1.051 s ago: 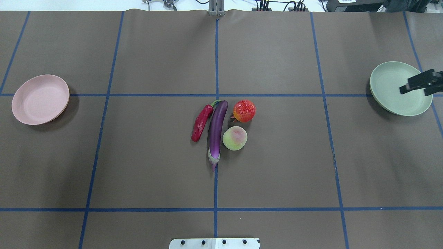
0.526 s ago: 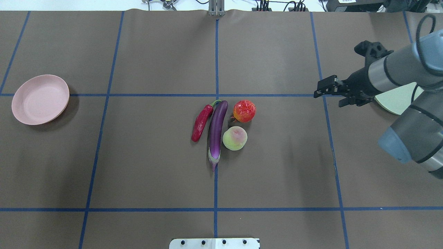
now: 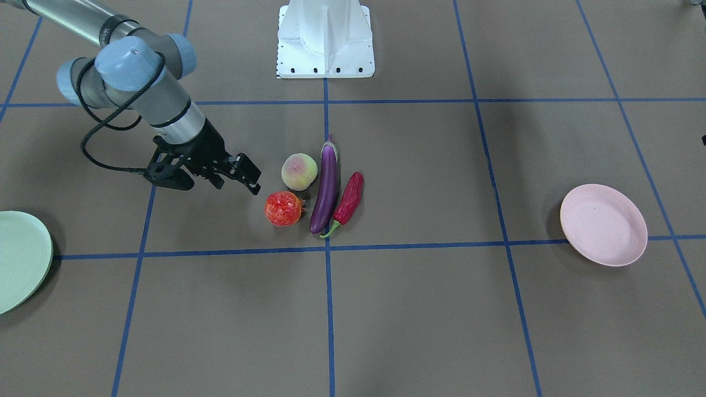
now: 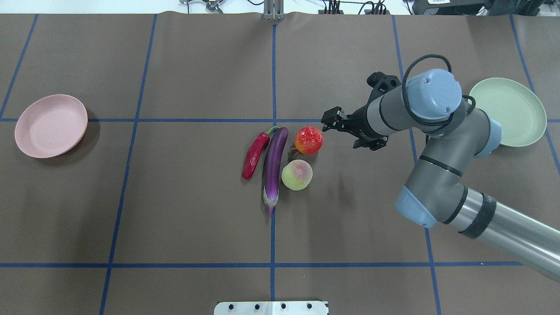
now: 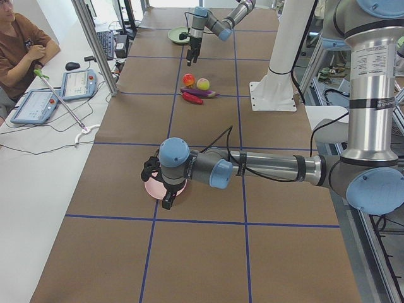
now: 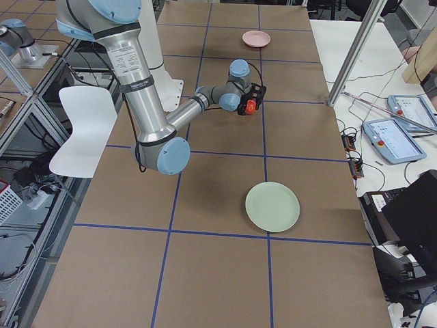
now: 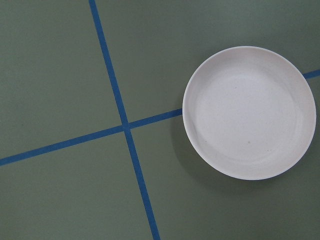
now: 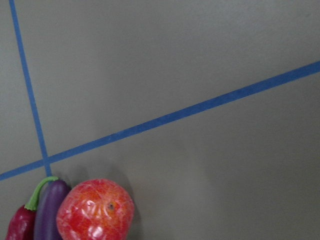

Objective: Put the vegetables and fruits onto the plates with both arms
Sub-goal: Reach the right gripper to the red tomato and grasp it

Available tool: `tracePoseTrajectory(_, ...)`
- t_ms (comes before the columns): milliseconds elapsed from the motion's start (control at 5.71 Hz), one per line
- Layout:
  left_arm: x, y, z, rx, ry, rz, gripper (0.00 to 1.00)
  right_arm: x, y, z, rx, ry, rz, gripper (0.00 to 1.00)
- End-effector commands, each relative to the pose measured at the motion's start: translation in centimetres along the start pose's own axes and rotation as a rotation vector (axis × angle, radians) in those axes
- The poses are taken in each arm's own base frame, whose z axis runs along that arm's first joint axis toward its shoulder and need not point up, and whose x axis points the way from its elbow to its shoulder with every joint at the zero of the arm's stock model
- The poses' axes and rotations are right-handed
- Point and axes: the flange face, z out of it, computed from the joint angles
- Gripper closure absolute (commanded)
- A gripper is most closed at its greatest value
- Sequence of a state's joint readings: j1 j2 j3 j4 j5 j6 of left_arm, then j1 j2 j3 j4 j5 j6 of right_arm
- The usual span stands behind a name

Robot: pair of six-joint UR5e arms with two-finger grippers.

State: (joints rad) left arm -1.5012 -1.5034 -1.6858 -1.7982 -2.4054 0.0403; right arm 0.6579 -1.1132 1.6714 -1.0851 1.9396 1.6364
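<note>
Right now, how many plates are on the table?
2: the pink plate on the robot's left side of the table, the green plate on its right side. No more seem hidden.

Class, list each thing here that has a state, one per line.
pink plate: empty.
green plate: empty.
eggplant: lying on the table, unplated.
chili pepper: lying beside the eggplant, unplated.
peach: on the table, ungrasped.
orange-red ball: on the table, ungrasped.
right gripper: open, empty, beside the orange-red ball.
left gripper: above the pink plate; open.

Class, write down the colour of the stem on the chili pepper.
Green. The chili pepper has a curved green stem, which shows best in the exterior front-facing view.
</note>
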Motion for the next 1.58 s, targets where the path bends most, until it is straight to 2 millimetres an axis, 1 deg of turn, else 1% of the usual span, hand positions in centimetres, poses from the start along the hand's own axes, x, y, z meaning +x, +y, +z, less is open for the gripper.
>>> tracePoseTrajectory(0, 0.0, 0.0, -0.1, 0.003, 0.000, -0.001, 0.00, -2.7, 1.1, 2.4, 0.031, 0.000, 0.046, 0.01)
tracePoseTrajectory(175, 0.0, 0.0, -0.1, 0.003, 0.000, -0.001, 0.00, -3.1, 1.3, 3.4, 0.035, 0.006, 0.053, 0.01)
tracePoseTrajectory(526, 0.1, -0.1, 0.0, 0.001, 0.002, -0.010, 0.00, -3.0, 1.6, 4.5, 0.030, 0.021, 0.050, 0.01)
tracePoseTrajectory(701, 0.5, -0.8, -0.4, 0.013, 0.005, -0.065, 0.00, -2.9, 1.7, 5.1, 0.064, 0.026, 0.045, 0.01)
tracePoseTrajectory(876, 2.2, -1.5, -1.4, 0.034, 0.007, -0.092, 0.00, -3.2, 1.9, 5.4, 0.075, 0.026, 0.042, 0.02)
tracePoseTrajectory(1051, 4.9, -2.7, -1.3, 0.032, 0.035, -0.119, 0.00, -3.7, 1.8, 5.7, 0.075, 0.027, 0.042, 0.10)
tracePoseTrajectory(1226, 9.4, -4.2, -0.4, 0.016, 0.061, -0.160, 0.00, -3.9, 1.8, 5.8, 0.076, 0.027, 0.042, 0.24)
tracePoseTrajectory(1401, 12.8, -5.3, 0.1, 0.016, 0.087, -0.195, 0.00, -3.8, 1.9, 5.9, 0.074, 0.028, 0.045, 0.43)
